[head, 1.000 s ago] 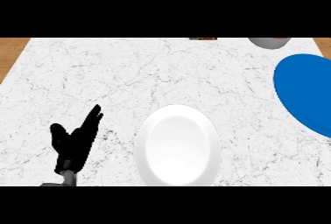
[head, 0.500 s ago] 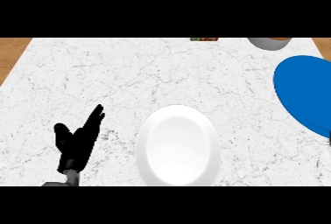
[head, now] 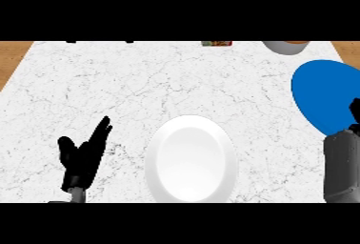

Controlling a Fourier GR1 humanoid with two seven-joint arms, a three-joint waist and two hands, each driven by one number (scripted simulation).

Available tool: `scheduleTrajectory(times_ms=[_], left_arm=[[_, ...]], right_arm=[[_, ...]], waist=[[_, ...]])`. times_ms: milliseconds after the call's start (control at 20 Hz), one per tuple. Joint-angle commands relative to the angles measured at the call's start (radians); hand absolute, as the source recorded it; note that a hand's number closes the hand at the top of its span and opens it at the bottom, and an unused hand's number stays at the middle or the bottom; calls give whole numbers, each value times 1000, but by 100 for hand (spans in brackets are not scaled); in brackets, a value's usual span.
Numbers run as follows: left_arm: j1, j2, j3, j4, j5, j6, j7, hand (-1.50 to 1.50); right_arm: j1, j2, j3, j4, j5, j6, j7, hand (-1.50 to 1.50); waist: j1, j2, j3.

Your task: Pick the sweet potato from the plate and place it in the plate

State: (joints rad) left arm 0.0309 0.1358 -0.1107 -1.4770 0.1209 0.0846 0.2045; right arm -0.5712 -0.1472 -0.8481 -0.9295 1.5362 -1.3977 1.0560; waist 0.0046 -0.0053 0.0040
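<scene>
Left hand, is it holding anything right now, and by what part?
Nothing. The left hand rests open, fingers up, beside the white plate, touching nothing.

A white marble counter [head: 175, 86] with fine grey veins fills nearly the whole view. Brown wood shows past its corners at 10 o'clock [head: 13, 57] and 2 o'clock [head: 348, 46]. The light is even and shadowless.

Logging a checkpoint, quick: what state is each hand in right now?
Left hand: open, holding nothing.
Right hand: barely in view, cannot be told.
</scene>
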Motion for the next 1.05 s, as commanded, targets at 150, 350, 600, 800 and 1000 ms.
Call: scheduleTrajectory(times_ms=[150, 350, 600, 800, 1000], left_arm=[[-1, 1, 27, 49, 16, -20, -7, 0], [20, -34, -14, 33, -18, -1, -2, 0], [-38, 7, 33, 57, 27, -51, 39, 0], [-49, -21, 22, 76, 7, -29, 30, 0], [-26, -15, 25, 97, 7, -54, -15, 0]], right_arm=[[113, 144, 230, -164, -62, -60, 57, -150], [123, 146, 250, -141, -4, -8, 128, -150], [122, 147, 303, -59, 76, -44, 237, -150], [128, 147, 315, -26, 153, -45, 329, -150], [117, 147, 325, 2, 211, -69, 416, -150]], waist=[[-7, -2, -5], [0, 1, -5], [10, 1, -6], [9, 3, -6], [18, 5, -6]])
